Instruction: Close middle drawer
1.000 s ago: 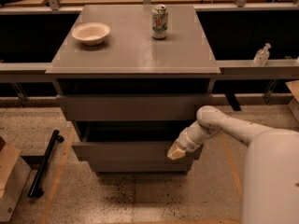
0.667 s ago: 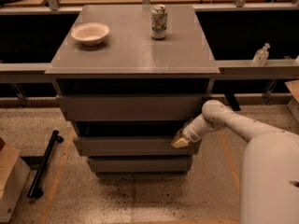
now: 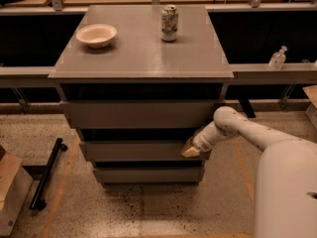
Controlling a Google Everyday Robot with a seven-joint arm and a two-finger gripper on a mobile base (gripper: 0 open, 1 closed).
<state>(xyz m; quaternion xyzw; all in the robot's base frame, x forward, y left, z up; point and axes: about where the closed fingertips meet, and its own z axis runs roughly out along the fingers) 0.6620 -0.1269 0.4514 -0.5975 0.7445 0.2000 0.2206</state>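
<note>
The grey cabinet (image 3: pixel 143 53) has three stacked fronts. The middle drawer (image 3: pixel 133 150) is the second front and is pushed in, no longer standing out beyond the fronts above and below it, with a dark gap over it. My gripper (image 3: pixel 190 149) is at the right end of that front, its tan tip pressed against the face. My white arm (image 3: pixel 247 130) reaches in from the right.
A white bowl (image 3: pixel 96 34) and a drink can (image 3: pixel 169 22) stand on the cabinet top. A black bar (image 3: pixel 47 172) lies on the floor at left beside a cardboard box (image 3: pixel 10 192). A small bottle (image 3: pixel 277 58) stands on the rail at right.
The middle drawer has slid inward, towards the cabinet. My gripper has moved in with it, staying against the right end of its front.
</note>
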